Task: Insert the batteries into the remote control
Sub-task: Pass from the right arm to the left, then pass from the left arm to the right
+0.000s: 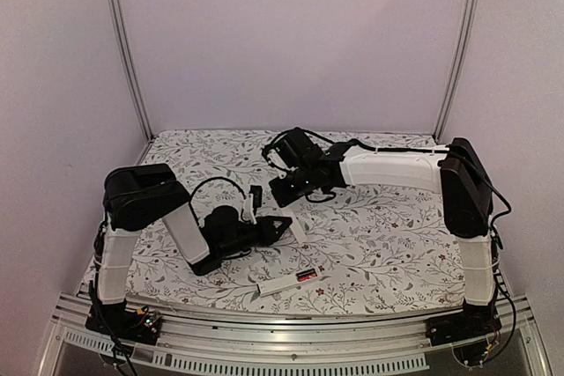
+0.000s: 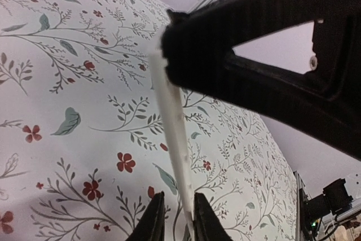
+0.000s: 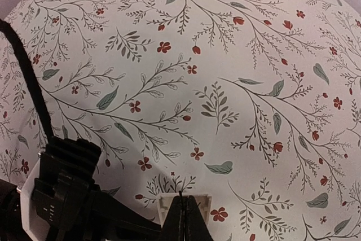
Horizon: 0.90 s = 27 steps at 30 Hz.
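The worktop [image 1: 397,244] is covered in matt printed cloth with a floral pattern. The remote control [image 1: 280,284] is smooth white plastic, and so is the thin cover plate [image 2: 172,122]. The frame rails [image 1: 291,316] are brushed metal. The arm link [image 1: 388,167] is a satin white plastic shell.

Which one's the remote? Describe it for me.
On the flowered table, look at the middle of the near edge. The remote lies flat there, a white bar, red and dark at its right end; the thin white cover farther back is plain.
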Motion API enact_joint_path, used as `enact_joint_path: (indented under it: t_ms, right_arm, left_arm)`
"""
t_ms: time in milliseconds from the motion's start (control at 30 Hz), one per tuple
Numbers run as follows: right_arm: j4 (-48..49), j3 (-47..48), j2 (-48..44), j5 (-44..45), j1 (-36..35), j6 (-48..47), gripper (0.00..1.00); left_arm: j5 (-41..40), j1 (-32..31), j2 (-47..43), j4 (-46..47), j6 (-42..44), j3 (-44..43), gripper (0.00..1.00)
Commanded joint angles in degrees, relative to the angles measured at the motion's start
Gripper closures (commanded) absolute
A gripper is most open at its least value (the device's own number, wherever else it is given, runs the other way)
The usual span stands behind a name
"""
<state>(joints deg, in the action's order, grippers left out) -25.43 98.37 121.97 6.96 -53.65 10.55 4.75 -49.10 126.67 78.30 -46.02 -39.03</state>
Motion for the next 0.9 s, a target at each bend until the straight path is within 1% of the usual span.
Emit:
enact_joint_path:
  t_ms: [0, 167, 200, 400, 433, 567, 667, 767, 867]
  right_arm:
    - [0.72, -0.79, -1.71, -0.31, -0.32, 0.62, 1.00]
    - [0.77, -1.07, -1.86, -0.31, -0.32, 0.62, 1.00]
    - [0.74, -1.07, -1.91, -0.36, -0.32, 0.62, 1.00]
    - [0.76, -1.44, -3.54, -0.06, -0.36, 0.62, 1.00]
    - [0.81, -1.55, -4.27, -0.21, -0.32, 0.62, 0.98]
    - [2.47, -2.94, -8.65, -2.04, -0.32, -0.36, 0.73]
    - [5.72, -6.44, -14.70, -4.93, -0.32, -1.83, 0.61]
    - [12.15, -13.32, -22.34, -9.67, -0.32, -3.61, 0.53]
    - [17.93, -22.26, -31.47, -12.18, -0.32, -5.11, 0.48]
  left_arm:
    - [0.48, 0.57, 1.15, 3.34, -0.21, -0.80, 0.85]
    - [0.29, 0.58, 0.70, 3.31, -0.19, -0.26, 0.99]
    - [0.19, 0.59, 0.50, 3.14, 0.08, -0.19, 1.00]
    - [-0.18, 0.59, -1.36, 2.86, 1.68, 1.01, 1.00]
    - [-0.32, 0.53, -1.83, 2.66, 2.31, 1.30, 1.00]
    - [-1.29, 0.50, -3.91, 1.68, 4.48, 2.37, 1.00]
    - [-1.03, 0.51, -6.70, 1.63, 6.59, 3.66, 1.00]
    - [-0.97, -0.23, -11.09, -0.45, 10.33, 4.91, 1.00]
    - [-1.96, -2.03, -18.11, -3.56, 16.25, 6.16, 1.00]
